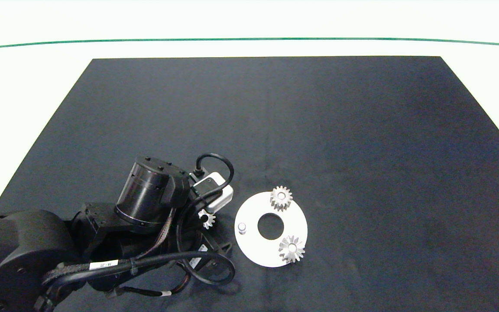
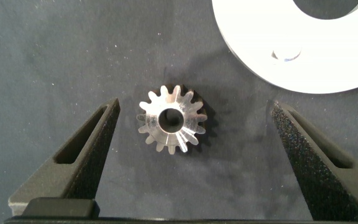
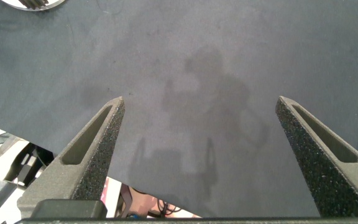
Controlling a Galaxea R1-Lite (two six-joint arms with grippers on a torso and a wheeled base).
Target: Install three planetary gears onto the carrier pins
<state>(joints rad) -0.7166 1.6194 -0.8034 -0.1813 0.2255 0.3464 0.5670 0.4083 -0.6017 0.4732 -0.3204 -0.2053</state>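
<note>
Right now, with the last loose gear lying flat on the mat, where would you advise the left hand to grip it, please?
Grip the loose gear across its toothed rim, from straight above. It lies flat, hole up, and the open left hand already straddles it, so closing should pinch opposite teeth.

Black mat (image 1: 275, 121) carries white disc (image 1: 249, 247), loose gear (image 2: 169, 120).

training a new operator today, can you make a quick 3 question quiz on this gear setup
1. How many gears already sit on pins of the white disc?
2. True or false: the left gripper is shut on the loose gear.
3. The bare pin is on the disc's side: A) nearest the left gripper B) farthest from it.

Key: 1. Two. 2. False, it is open around it. 3. A.
</note>
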